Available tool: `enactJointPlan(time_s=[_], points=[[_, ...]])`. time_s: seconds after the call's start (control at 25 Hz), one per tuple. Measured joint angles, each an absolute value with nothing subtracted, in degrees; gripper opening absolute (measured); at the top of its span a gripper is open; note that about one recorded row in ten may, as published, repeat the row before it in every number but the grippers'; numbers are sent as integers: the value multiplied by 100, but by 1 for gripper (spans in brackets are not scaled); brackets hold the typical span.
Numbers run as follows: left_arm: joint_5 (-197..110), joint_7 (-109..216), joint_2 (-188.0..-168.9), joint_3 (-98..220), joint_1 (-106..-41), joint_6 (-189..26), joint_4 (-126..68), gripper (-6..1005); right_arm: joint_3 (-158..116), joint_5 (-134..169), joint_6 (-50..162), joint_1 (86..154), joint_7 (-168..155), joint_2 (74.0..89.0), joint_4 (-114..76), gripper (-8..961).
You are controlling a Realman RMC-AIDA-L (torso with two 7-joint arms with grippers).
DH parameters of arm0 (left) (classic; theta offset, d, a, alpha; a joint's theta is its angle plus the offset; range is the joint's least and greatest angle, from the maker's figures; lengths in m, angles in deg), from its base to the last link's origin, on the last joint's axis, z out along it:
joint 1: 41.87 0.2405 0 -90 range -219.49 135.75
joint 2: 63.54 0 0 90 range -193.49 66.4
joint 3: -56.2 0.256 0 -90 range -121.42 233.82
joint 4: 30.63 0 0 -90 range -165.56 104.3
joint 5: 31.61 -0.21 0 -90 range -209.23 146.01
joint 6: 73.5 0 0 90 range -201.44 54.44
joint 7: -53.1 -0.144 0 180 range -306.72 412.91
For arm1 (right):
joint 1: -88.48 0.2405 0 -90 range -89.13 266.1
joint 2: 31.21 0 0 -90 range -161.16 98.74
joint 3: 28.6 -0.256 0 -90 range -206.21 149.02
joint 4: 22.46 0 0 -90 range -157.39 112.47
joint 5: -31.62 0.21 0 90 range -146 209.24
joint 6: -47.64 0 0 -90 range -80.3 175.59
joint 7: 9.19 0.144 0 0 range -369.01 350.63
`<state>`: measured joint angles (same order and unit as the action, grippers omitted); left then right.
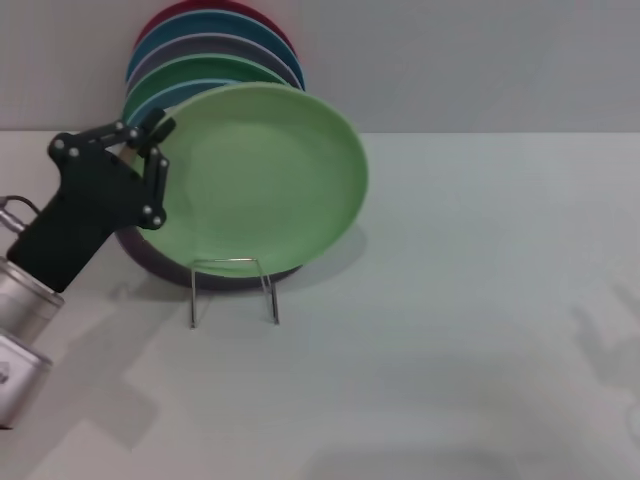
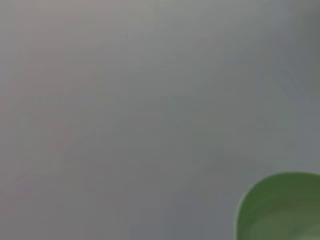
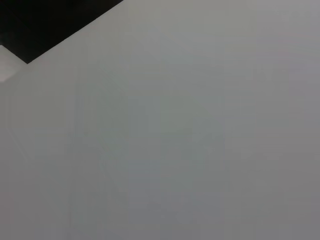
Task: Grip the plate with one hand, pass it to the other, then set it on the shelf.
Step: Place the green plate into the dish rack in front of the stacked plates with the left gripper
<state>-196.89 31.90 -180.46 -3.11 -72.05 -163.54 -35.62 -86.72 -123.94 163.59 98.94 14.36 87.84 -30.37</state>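
Observation:
The pale green plate (image 1: 265, 180) stands tilted at the front of a row of plates, its lower edge in the thin wire shelf (image 1: 233, 290). My left gripper (image 1: 158, 138), black on a thick silver arm, reaches in from the left. Its fingertips come together on the plate's upper left rim. A blurred piece of the plate's edge (image 2: 280, 207) shows in the left wrist view. My right gripper is out of view; its wrist view shows mostly bare table.
Behind the pale plate stand a darker green plate (image 1: 195, 78), a lilac one (image 1: 180, 52), a blue one (image 1: 225, 30) and a red one (image 1: 210, 8). A dark purple rim (image 1: 150, 255) shows low on the left. The white table (image 1: 470, 300) stretches to the right.

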Motion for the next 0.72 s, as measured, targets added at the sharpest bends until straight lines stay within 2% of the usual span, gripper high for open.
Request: enactJointPlan(time_s=[0.16, 0.28, 0.52, 0.68, 0.72], points=[[-19685, 2860, -18165, -369, -7151, -16283, -3609, 37, -8669, -12394, 16365, 9895, 1436, 8782, -3036, 652], [-19710, 2688, -18178, -286, -7018, -16279, -3781, 41, -8669, -12394, 16371, 9904, 1436, 8779, -3036, 652], [-19711, 2485, -18171, -274, -6895, -16280, -3865, 203, -8668, -12394, 16375, 9933, 1436, 8771, -3036, 652], [-19711, 2113, -18189, -251, -6726, -16313, -3946, 431, -8659, -12394, 16375, 9968, 1436, 8762, -3030, 652], [-19711, 2113, -18189, -251, -6726, -16313, -3946, 442, -8659, -12394, 16375, 9968, 1436, 8762, -3030, 652]])
